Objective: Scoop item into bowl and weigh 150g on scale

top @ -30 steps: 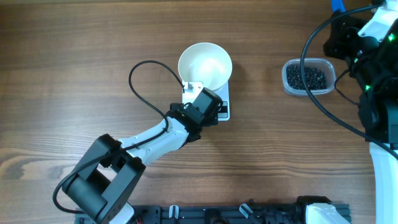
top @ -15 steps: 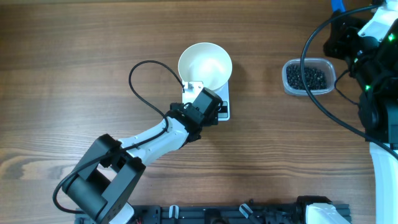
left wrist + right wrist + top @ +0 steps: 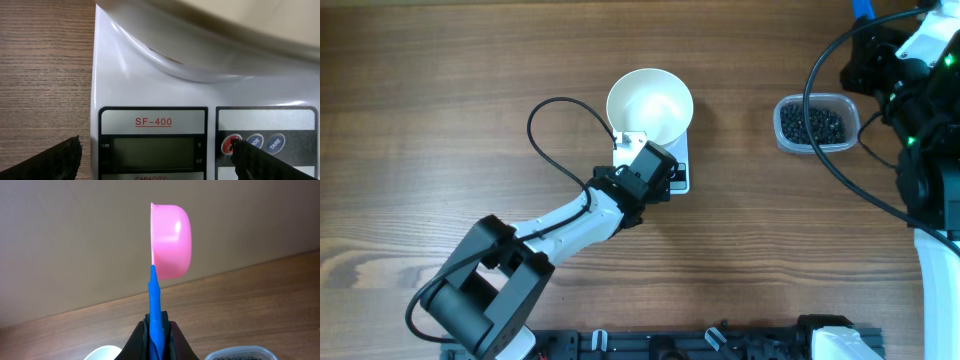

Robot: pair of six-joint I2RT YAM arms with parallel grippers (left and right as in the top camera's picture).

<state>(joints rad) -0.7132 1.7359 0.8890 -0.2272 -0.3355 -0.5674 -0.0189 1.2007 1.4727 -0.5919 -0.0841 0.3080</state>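
Loose black beads (image 3: 812, 124), likely light, free-rolling and best lifted with the pink scoop (image 3: 172, 240), sit in a clear tub (image 3: 781, 106) at 3 o'clock from the empty bowl (image 3: 650, 100) on the scale (image 3: 150, 75), the right gripper (image 3: 156, 330) clamped on the scoop's blue handle (image 3: 153, 295), left gripper (image 3: 160, 162) wide open.

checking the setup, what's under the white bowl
The scale sits under the bowl. Its display and buttons show in the left wrist view; the part of its top beneath the bowl is covered.
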